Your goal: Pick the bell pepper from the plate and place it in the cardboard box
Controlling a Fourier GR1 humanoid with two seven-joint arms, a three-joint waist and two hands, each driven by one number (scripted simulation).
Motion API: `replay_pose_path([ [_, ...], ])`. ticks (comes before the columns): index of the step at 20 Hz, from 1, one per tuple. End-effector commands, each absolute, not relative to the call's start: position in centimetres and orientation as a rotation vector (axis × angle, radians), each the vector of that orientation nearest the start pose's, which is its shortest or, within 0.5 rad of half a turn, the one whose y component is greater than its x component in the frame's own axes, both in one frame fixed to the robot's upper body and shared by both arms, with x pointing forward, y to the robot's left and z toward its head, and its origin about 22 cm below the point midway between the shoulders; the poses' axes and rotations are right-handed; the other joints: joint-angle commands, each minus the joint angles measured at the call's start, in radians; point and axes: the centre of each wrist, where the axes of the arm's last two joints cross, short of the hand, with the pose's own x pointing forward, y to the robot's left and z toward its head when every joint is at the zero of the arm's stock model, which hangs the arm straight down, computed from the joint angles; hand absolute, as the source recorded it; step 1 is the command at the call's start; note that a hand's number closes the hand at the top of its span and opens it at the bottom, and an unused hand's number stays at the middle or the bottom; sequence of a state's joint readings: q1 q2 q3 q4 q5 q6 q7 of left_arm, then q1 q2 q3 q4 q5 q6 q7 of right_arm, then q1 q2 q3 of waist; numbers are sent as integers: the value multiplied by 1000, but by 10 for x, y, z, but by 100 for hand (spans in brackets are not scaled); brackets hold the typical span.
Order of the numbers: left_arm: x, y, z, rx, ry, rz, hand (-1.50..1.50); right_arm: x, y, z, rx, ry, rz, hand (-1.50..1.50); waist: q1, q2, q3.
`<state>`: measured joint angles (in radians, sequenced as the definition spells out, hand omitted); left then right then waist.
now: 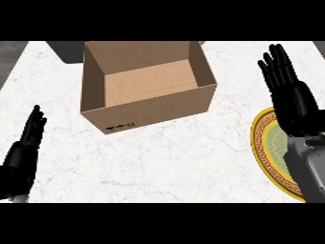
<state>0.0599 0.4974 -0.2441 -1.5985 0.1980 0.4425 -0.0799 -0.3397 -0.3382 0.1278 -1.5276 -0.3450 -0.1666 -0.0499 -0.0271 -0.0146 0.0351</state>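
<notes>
We look for the bell pepper first, and we cannot see it. It should be on the plate (269, 157), the round one with the gold rim at the right side of the surface (165, 162). But our right arm and right robot hand (291, 95) lie over much of that plate, so the pepper may be hidden under them. We cannot tell for sure.

Our right robot hand has its fingers straight and spread apart. It holds nothing. Its fingertips point away from us, past the top edge of the plate.

The cardboard box (148, 86) stands near the middle of the surface, to the left of the plate and apart from it. Its top is open and we can see down to its bare brown floor. Nothing is inside yet.

Our left robot hand (20, 157) rests at the left edge with its fingers straight, well away from the box. It holds nothing too.

We think the picking step is not done. To do it well, we should bring the right robot hand back over the plate, find the pepper, and curl the fingers around it before lifting. Then we move left, over the open box, and stay clear of its tall walls.
</notes>
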Motion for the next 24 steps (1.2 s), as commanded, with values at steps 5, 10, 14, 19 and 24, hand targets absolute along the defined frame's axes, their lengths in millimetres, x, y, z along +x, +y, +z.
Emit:
replay_pose_path([
  [5, 226, 304, 21, 460, -1523, -194, 0, 303, -279, 113, 570, -1926, 336, -150, 17, 16, -30],
  [10, 237, 286, 11, 398, -1455, -179, 0, 279, -354, 52, 79, -1830, 318, -150, 12, 19, -33],
  [14, 248, 289, 8, 375, -1456, -177, 0, 282, -404, 43, 211, -1891, 271, -150, 26, 18, -34],
  [19, 228, 287, 6, 372, -1449, -201, 0, 283, -451, 88, 23, -1812, 723, -150, 48, 20, -33],
  [24, 230, 293, 6, 365, -1452, -203, 0, 280, -458, 136, -96, -1650, 1129, -150, 37, 16, -36],
])
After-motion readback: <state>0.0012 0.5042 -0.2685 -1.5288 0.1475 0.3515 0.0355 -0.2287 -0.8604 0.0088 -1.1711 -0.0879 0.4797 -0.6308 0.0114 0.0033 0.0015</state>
